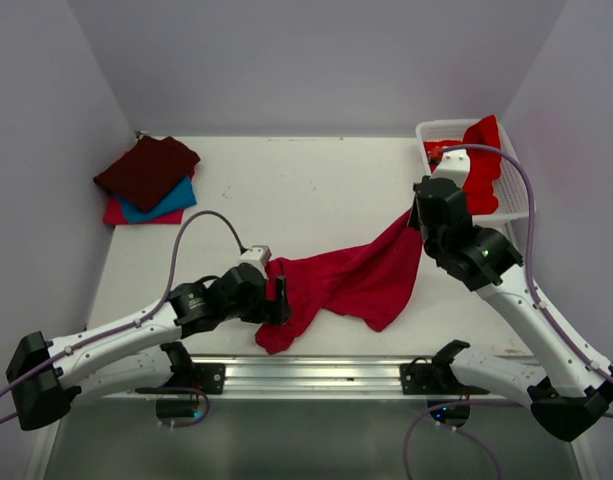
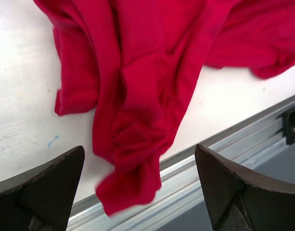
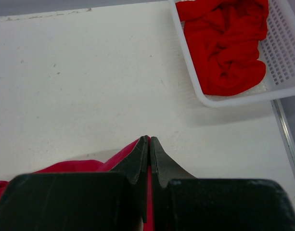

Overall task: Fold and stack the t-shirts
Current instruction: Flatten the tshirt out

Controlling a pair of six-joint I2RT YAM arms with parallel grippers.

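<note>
**White table (image 1: 316,190), crimson shirt (image 1: 351,280) half raised**

Pale walls close in the table. My right gripper (image 3: 149,139) is pinched tight on one corner of the crimson shirt and holds it raised near the basket (image 1: 516,205), where a red shirt (image 1: 481,165) lies crumpled. My left gripper (image 1: 283,297) stands wide apart over the shirt's bunched near end, by the table's front edge, gripping nothing. I judge this to be the spreading step, before any fold. Next my left should close on that loose end so both arms can pull the cloth flat. Three folded shirts sit in a stack (image 1: 146,180) at the far left. No label or writing is readable anywhere.
</note>
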